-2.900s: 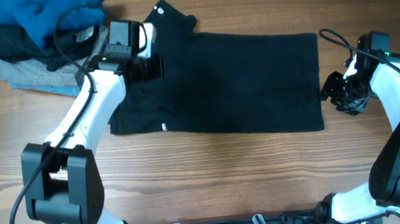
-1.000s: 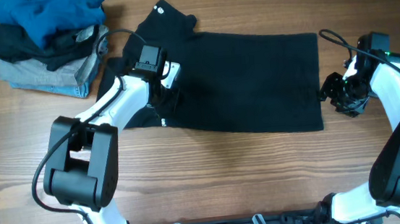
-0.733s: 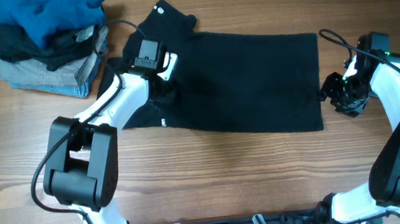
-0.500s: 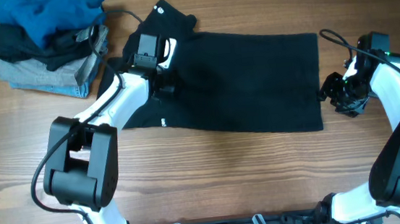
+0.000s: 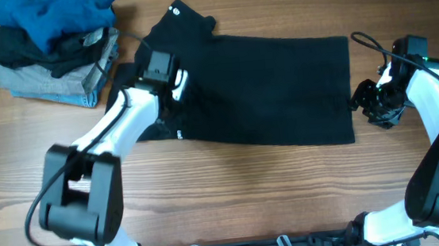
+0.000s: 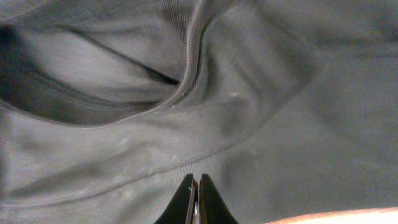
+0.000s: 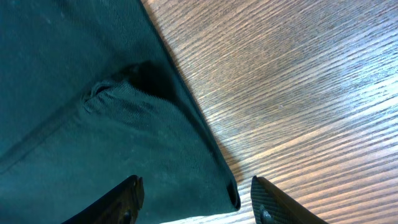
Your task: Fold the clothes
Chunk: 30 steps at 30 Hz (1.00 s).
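Note:
A black shirt (image 5: 272, 86) lies spread flat on the wooden table, collar end at the left. My left gripper (image 5: 173, 89) is over its left part near the sleeve, with the jaws (image 6: 196, 186) shut together above a rumpled seam of the cloth (image 6: 249, 93); no cloth shows between them. My right gripper (image 5: 358, 99) is at the shirt's right edge. Its fingers (image 7: 196, 193) are open and straddle the hem corner (image 7: 93, 124), which lies on the wood.
A pile of folded clothes (image 5: 51, 62) with a blue garment (image 5: 51, 14) on top sits at the back left, close to my left arm. Bare wooden table (image 5: 249, 192) runs along the front.
My left gripper moved from near the clothes pile down onto the shirt's left part, then back up a little. The right arm has not moved.

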Tool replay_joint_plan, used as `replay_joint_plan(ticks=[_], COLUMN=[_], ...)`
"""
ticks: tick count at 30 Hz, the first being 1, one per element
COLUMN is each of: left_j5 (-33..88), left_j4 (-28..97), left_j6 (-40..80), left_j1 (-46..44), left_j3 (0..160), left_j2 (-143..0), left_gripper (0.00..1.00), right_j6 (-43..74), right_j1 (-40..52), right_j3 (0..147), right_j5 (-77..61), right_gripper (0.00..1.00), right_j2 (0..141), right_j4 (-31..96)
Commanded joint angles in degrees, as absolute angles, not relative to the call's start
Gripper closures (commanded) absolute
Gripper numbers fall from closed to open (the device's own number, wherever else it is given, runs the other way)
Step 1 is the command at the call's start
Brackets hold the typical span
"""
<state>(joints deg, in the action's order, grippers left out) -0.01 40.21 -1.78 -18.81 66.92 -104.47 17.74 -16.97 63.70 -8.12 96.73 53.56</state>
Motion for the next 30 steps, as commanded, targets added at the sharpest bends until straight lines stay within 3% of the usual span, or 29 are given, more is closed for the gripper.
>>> replay_joint_plan(ticks=[1, 10, 13, 16, 19, 24, 30], left_j5=[1.02, -3.14, -3.05, 1.93, 1.91, 4.49, 6.48], left_j4=[33.47, 7.73, 12.64, 32.69, 44.93, 30.48, 19.35], left_j6=[-0.56, 0.93, 0.91, 0.91, 1.19, 3.7, 3.9], left_j1=[-18.74, -15.51, -14.66, -14.72, -13.32, -8.51, -8.08], left_j3=[62.61, 63.35, 71.64, 77.6, 74.85, 64.71, 64.23], left_j2=[-106.94, -108.53, -107.39, -105.1, -106.04, -107.11, -111.18], left_gripper=[0.96, 0.96, 0.96, 0.9, 0.96, 0.96, 0.96], right_j6=[18.22, 18.17, 18.15, 18.15, 18.15, 18.2, 18.22], right_j1=[-17.1, -17.1, -17.1, -17.1, -17.1, -17.1, -17.1], right_j3=[64.71, 64.71, 64.71, 64.71, 64.71, 64.71, 64.71], right_j5=[-9.06, -9.04, -9.04, -9.04, -9.04, -9.04, -9.06], right_gripper=[0.4, 0.4, 0.4, 0.4, 0.4, 0.4, 0.4], right_j2=[95.5, 95.5, 95.5, 95.5, 95.5, 95.5, 95.5], right_j4=[53.54, 53.63, 53.98, 54.46, 54.54, 54.48, 54.61])
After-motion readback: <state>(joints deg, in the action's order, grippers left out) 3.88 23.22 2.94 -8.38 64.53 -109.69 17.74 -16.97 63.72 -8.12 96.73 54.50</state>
